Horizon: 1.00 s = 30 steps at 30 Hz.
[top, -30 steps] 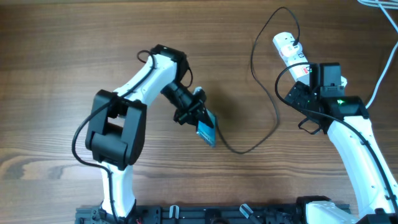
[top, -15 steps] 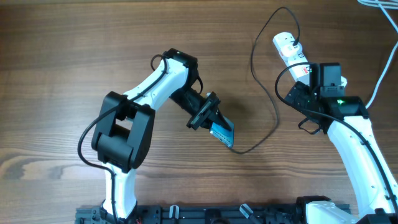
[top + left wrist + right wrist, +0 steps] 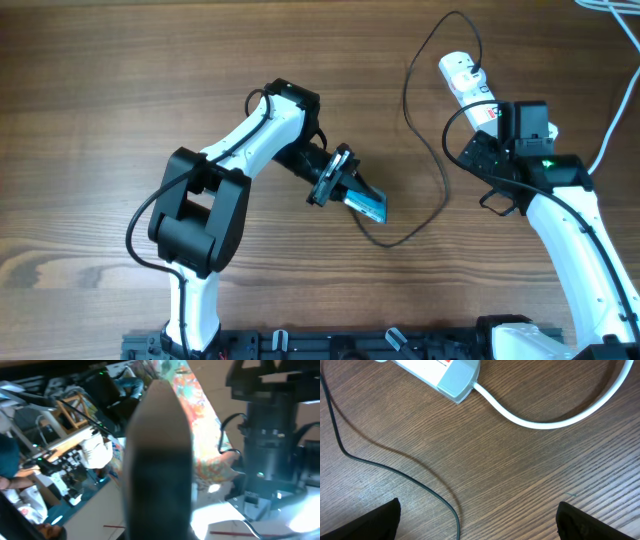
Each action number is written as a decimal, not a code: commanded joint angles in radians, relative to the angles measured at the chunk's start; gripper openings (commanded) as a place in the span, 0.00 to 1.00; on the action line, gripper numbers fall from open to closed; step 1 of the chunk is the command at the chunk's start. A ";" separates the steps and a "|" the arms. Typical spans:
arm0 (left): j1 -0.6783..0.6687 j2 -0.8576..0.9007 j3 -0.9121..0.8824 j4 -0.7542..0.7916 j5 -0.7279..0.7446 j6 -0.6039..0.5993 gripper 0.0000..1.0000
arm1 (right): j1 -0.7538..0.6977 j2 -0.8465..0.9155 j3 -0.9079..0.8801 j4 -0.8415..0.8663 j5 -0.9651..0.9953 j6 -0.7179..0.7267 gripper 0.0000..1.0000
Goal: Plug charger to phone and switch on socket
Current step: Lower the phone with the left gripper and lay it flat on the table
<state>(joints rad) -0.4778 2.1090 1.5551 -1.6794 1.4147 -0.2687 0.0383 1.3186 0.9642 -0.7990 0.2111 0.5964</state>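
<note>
My left gripper [image 3: 348, 192] is shut on the phone [image 3: 368, 207], holding it tilted above mid-table with its teal back showing. In the left wrist view the phone [image 3: 157, 460] is a dark, blurred slab seen edge-on. The charger cable [image 3: 443, 175] runs from the socket [image 3: 462, 78] in a long loop and ends right under the phone; I cannot tell whether its tip touches it. My right gripper [image 3: 497, 130] hovers open over the socket's near end. In the right wrist view the right gripper [image 3: 477, 521] has nothing between its fingers, with the cable [image 3: 395, 472] below and the socket [image 3: 445, 372] at the top.
The socket's thick white cord [image 3: 545, 420] curves off to the right and runs toward the table's right edge [image 3: 610, 130]. Bare wooden tabletop [image 3: 100, 100] fills the left and centre. The arm bases stand along the front edge.
The left arm has swung right with the phone and turned it flatter, bringing it over the cable's free end. The right arm and socket have not moved.
</note>
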 commanded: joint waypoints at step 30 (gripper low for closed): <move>-0.004 -0.034 0.016 -0.005 0.083 -0.008 0.04 | -0.002 0.010 0.011 0.002 0.017 -0.018 1.00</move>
<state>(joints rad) -0.4778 2.1071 1.5566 -1.6833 1.4872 -0.2756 0.0383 1.3186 0.9642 -0.7990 0.2111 0.5964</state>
